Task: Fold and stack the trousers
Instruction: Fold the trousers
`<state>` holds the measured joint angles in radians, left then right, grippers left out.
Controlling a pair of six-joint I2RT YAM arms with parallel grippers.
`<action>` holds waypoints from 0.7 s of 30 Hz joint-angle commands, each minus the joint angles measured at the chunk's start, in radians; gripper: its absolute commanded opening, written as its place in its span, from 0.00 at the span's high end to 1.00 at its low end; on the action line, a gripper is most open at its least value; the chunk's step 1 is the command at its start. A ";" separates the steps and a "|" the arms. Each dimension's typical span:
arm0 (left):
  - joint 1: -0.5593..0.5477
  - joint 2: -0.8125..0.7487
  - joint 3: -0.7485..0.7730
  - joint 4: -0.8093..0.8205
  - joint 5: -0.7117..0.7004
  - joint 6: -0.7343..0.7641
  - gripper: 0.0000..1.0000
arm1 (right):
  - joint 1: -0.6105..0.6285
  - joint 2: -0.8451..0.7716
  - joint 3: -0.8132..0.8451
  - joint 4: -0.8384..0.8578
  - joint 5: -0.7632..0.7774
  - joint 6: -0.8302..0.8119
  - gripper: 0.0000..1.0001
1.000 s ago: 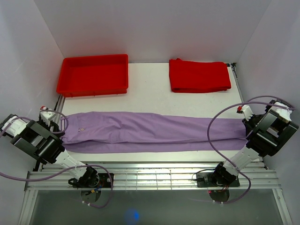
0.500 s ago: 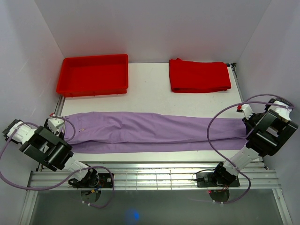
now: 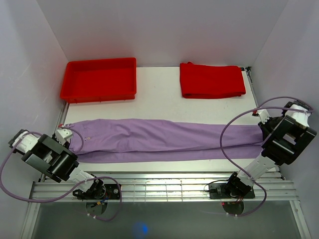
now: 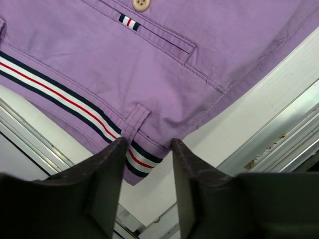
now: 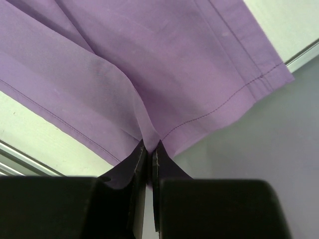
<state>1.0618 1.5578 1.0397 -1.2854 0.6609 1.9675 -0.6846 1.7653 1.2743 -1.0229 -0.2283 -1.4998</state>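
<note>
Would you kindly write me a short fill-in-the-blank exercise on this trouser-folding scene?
1. The right gripper is shut on the ____ (waist or hem) end of the trousers.
2. The left gripper has its jaws ____ (open or shut) astride the striped waistband.
3. The folded red cloth lies to the ____ (left or right) of the red tray in the top view.
Missing words: hem; open; right

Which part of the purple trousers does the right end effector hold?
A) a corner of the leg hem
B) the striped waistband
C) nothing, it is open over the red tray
A: the right wrist view shows the right end effector shut on a stitched hem corner of the trousers.
</note>
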 commanded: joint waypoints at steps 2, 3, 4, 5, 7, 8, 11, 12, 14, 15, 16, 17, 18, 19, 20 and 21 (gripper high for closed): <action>-0.037 -0.036 0.011 0.104 0.037 0.397 0.53 | 0.005 0.013 0.063 -0.017 -0.011 0.012 0.92; -0.055 -0.031 0.022 0.115 0.043 0.381 0.60 | 0.007 0.016 0.077 -0.020 -0.013 0.013 0.92; -0.062 -0.027 0.031 0.123 0.048 0.354 0.63 | 0.007 0.019 0.083 -0.025 -0.013 0.016 0.92; -0.071 -0.021 0.049 0.126 0.052 0.343 0.67 | 0.007 0.025 0.091 -0.028 -0.016 0.018 0.92; -0.092 -0.016 0.066 0.129 0.060 0.326 0.84 | 0.008 0.033 0.108 -0.039 -0.017 0.023 0.92; -0.098 -0.015 0.078 0.130 0.062 0.324 0.89 | 0.008 0.036 0.111 -0.039 -0.020 0.024 0.92; -0.115 -0.021 0.095 0.129 0.081 0.337 1.00 | 0.010 0.042 0.126 -0.043 -0.028 0.030 0.92; -0.117 -0.021 0.105 0.130 0.118 0.331 1.00 | 0.010 0.043 0.132 -0.042 -0.032 0.039 0.92; -0.143 -0.015 0.138 0.164 0.175 0.227 1.00 | 0.011 0.055 0.171 -0.045 -0.063 0.059 0.92; -0.160 -0.004 0.190 0.196 0.230 0.152 1.00 | 0.014 0.062 0.190 -0.046 -0.074 0.082 0.92; -0.180 0.005 0.221 0.245 0.247 0.055 1.00 | 0.017 0.081 0.251 -0.051 -0.086 0.096 0.92; -0.225 0.019 0.253 0.359 0.255 -0.155 1.00 | 0.019 0.094 0.291 -0.055 -0.113 0.110 0.92; -0.247 0.034 0.317 0.418 0.259 -0.253 1.00 | 0.026 0.111 0.336 -0.062 -0.123 0.127 0.92; -0.266 0.066 0.347 0.487 0.256 -0.353 1.00 | 0.031 0.153 0.388 -0.071 -0.132 0.159 0.92; -0.310 0.083 0.377 0.623 0.244 -0.448 1.00 | 0.036 0.178 0.513 -0.100 -0.150 0.176 0.92; -0.330 0.102 0.407 0.683 0.227 -0.623 1.00 | 0.043 0.206 0.584 -0.121 -0.163 0.193 0.92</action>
<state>0.7898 1.6318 1.3388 -0.9726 0.8513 1.7145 -0.6407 1.9240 1.6413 -1.1809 -0.3519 -1.3716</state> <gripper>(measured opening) 0.148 0.085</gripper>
